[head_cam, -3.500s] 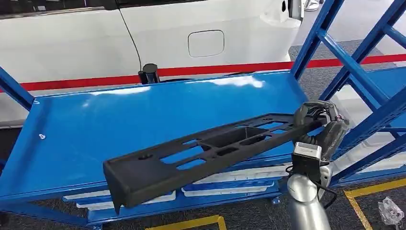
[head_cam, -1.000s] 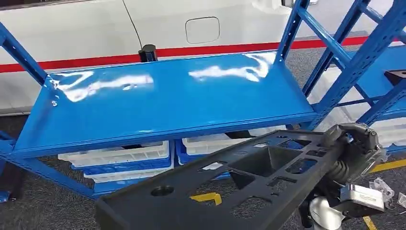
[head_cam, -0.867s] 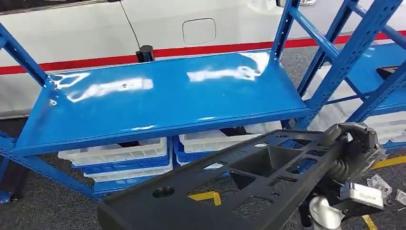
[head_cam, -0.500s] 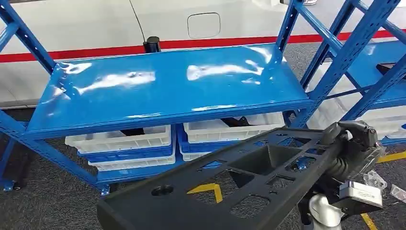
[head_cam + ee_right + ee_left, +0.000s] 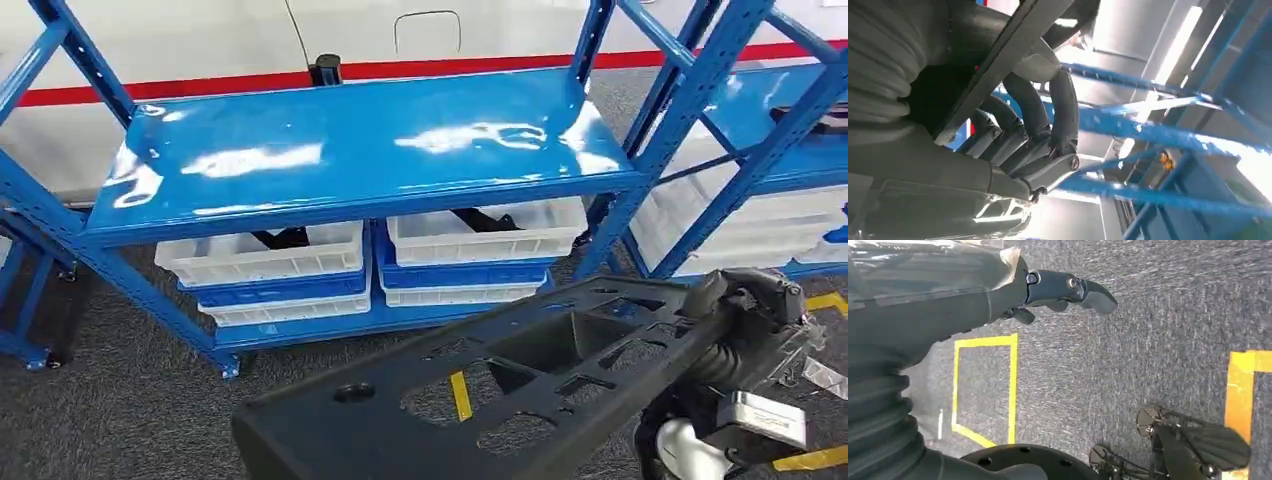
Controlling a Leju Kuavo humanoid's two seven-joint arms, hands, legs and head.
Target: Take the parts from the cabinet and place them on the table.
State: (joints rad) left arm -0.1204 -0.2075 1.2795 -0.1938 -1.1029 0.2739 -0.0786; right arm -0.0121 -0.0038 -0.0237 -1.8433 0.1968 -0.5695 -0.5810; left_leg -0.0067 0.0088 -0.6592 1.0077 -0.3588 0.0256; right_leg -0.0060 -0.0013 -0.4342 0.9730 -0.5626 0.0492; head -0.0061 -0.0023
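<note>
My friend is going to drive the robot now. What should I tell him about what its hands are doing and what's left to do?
Right hand: grips one end of the long black part, which is held off the floor in front of the blue cabinet.
Left hand: holds nothing, fingers apart, hanging over the grey carpet.
Done: the part is out of the cabinet; its top shelf looks bare.
Left: carry the part to the table and set it down.

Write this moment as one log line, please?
right hand: grips long black part | left hand: holds nothing | blue rack shelf: bare | white bins: below
</note>
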